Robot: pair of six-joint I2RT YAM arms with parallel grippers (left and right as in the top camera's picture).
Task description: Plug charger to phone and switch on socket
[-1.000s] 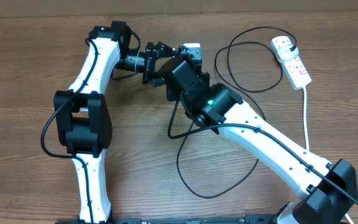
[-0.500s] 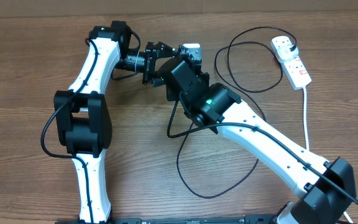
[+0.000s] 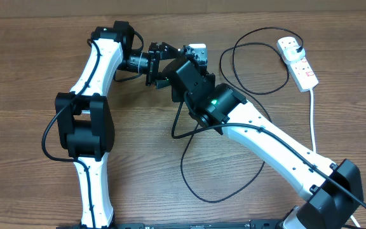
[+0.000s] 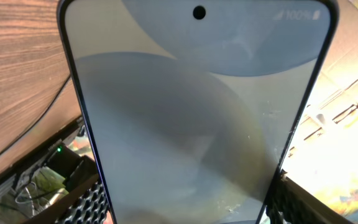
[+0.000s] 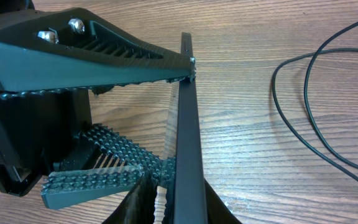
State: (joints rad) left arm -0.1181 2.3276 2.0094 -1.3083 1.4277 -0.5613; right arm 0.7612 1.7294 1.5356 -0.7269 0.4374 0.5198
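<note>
The phone [image 4: 191, 112] fills the left wrist view, light-blue screen facing the camera. My left gripper [image 3: 170, 58] is shut on the phone across its width, with a ribbed pad [image 4: 89, 202] against each long edge. In the right wrist view the phone [image 5: 188, 137] stands edge-on. My right gripper [image 5: 178, 208] straddles that dark edge, not yet shut on it. From overhead only a pale corner of the phone [image 3: 197, 49] shows between the two grippers. The charger cable [image 3: 254, 60] loops to its black plug [image 3: 297, 46] in the white socket [image 3: 299, 62]. The connector tip is hidden.
The socket's white lead [image 3: 314, 121] runs down the right side. More black cable loops lie under my right arm [image 3: 199, 184], and two strands show in the right wrist view [image 5: 303, 118]. Both arms crowd the top middle of the wooden table [image 3: 18, 127].
My right arm has shifted very slightly up and left toward the phone. The left arm, phone, cable and socket have not moved.
</note>
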